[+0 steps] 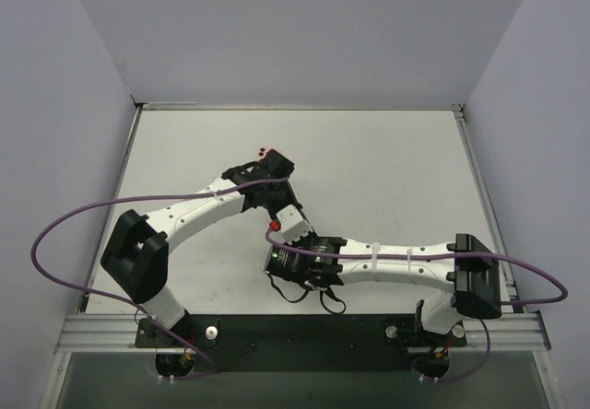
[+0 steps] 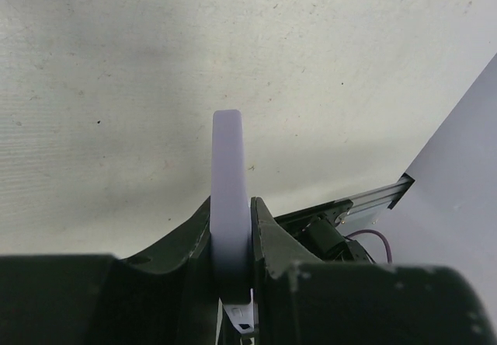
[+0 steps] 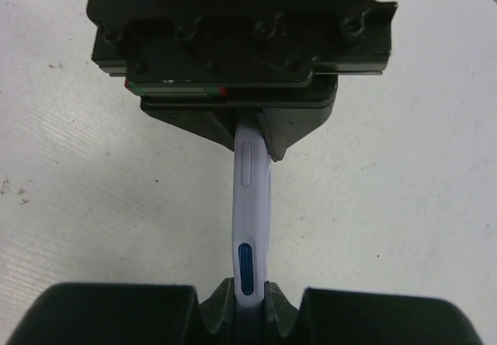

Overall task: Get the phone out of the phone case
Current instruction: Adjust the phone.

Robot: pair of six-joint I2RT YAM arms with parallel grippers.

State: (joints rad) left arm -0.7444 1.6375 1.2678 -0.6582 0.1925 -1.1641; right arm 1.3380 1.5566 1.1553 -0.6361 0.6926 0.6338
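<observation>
The lavender phone case [image 3: 250, 205] is held edge-on above the table, between my two grippers. The phone sits inside it; only a blue side button [image 3: 245, 269] shows through a slot in the case. My left gripper [image 2: 231, 222] is shut on one end of the case [image 2: 229, 174], and appears from the front in the right wrist view [image 3: 252, 139]. My right gripper [image 3: 247, 294] is shut on the opposite end, near the blue button. From above, the case [image 1: 289, 221] is mostly hidden by the left gripper [image 1: 280, 204] and the right gripper [image 1: 282, 241].
The white table [image 1: 387, 169] is bounded by grey walls on three sides. A small pink piece [image 1: 267, 151] shows just behind the left wrist. Purple cables [image 1: 64, 225] loop off both arms. A metal rail [image 1: 295, 331] runs along the near edge.
</observation>
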